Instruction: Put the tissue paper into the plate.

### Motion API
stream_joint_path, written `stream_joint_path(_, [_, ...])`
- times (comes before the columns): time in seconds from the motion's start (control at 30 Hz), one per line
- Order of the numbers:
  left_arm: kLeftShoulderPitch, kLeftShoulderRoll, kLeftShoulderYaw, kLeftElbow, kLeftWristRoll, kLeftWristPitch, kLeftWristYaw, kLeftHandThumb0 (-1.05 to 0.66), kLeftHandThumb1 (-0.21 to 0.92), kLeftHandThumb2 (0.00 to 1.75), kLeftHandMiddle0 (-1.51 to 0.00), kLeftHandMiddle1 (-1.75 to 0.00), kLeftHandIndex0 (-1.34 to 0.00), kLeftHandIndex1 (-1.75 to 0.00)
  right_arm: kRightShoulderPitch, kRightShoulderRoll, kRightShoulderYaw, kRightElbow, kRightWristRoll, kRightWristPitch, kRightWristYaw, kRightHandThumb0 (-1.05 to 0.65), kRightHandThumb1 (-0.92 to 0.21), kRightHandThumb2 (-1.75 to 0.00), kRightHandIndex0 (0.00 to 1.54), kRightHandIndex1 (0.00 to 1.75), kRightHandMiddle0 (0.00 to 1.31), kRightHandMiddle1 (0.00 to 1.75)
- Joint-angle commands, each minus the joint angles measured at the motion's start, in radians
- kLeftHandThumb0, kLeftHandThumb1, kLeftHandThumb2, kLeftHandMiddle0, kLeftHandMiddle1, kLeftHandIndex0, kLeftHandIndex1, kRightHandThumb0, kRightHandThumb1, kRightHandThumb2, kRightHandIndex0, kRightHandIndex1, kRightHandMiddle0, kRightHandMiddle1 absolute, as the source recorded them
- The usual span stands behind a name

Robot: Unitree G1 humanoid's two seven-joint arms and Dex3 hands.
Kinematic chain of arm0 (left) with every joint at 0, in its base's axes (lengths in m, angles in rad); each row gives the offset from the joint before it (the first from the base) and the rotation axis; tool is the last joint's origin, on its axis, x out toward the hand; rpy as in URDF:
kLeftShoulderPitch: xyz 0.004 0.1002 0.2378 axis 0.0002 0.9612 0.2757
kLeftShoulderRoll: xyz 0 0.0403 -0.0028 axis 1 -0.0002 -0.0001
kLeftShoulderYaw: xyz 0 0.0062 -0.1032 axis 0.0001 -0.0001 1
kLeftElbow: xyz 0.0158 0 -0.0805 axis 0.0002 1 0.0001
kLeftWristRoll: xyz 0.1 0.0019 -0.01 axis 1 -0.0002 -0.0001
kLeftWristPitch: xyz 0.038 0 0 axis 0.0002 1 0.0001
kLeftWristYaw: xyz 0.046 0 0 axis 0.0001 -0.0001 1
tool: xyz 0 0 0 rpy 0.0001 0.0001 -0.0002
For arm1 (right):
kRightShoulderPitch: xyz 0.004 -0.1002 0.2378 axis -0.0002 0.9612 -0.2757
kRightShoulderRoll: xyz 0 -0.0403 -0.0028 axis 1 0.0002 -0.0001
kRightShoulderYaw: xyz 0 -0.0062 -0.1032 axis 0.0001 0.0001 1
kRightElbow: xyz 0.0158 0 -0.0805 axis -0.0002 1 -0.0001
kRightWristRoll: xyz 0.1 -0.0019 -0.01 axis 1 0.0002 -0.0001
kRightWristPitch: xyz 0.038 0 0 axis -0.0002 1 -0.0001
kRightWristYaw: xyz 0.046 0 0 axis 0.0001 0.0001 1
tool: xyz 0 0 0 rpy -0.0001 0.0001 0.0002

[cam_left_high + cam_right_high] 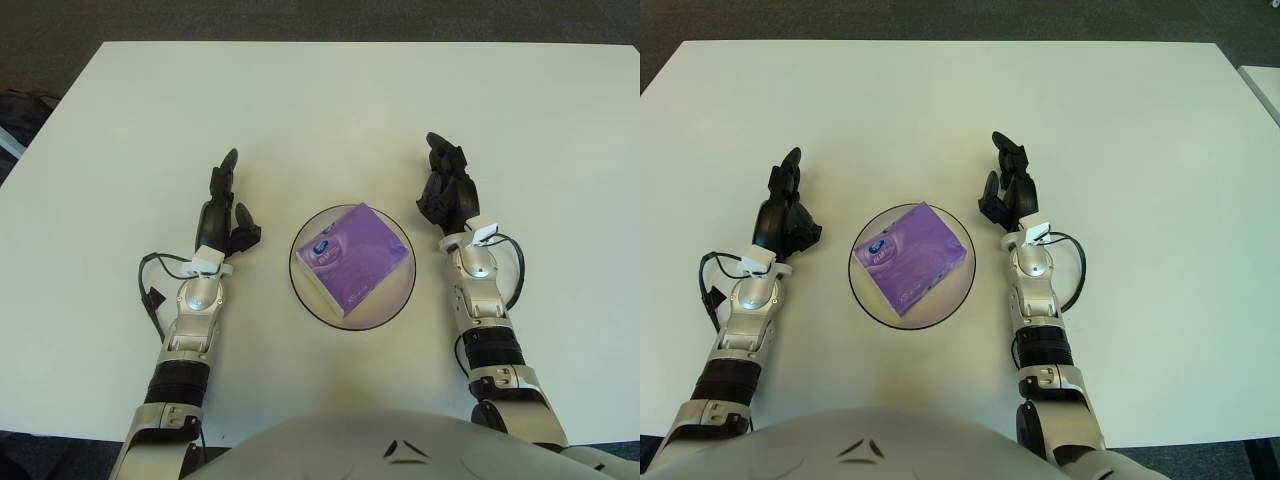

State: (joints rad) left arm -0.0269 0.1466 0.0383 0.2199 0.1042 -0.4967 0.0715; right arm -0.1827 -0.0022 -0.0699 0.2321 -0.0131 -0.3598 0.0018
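Note:
A purple tissue pack (352,256) lies inside the round white plate (400,295) with a dark rim, near the table's front middle. My right hand (446,190) is just right of the plate, fingers relaxed and empty, apart from the pack. Left of the plate is my left hand (226,204), fingers extended and holding nothing.
The white table (320,110) stretches wide behind the plate. Its front edge runs close to my body, and dark floor shows beyond the far and left edges.

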Motion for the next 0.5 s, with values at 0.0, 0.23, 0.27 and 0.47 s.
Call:
stream_joint_path(0.0, [0.105,-0.041,-0.029,0.099,0.008,-0.006,-0.001,-0.88,0.92,1.22,-0.09,-0.01,0.0,-0.45,0.059,-0.009,-0.005,-0.033,0.013,0.042,0.002,-0.68,-0.92,-1.0,0.23,0.08,0.0,0.64])
stream_joint_path(0.23, [0.109,-0.036,-0.03,0.092,0.002,0.011,-0.015,-0.87,0.92,1.22,-0.09,-0.01,0.0,-0.46,0.123,-0.014,-0.005,-0.089,0.016,0.091,0.009,-0.65,-0.92,-0.98,0.24,0.08,0.0,0.66])
stream_joint_path(0.27, [0.109,-0.035,-0.03,0.092,0.0,0.011,-0.017,-0.87,0.92,1.22,-0.09,-0.01,0.0,-0.46,0.132,-0.014,-0.004,-0.099,0.015,0.097,0.009,-0.64,-0.92,-0.98,0.25,0.08,0.0,0.66])
stream_joint_path(0.47, [0.108,-0.034,-0.028,0.092,-0.003,0.01,-0.021,-0.85,0.92,1.21,-0.09,-0.01,0.0,-0.49,0.201,-0.006,0.018,-0.176,-0.006,0.13,0.005,-0.6,-0.92,-0.95,0.25,0.08,0.0,0.68])
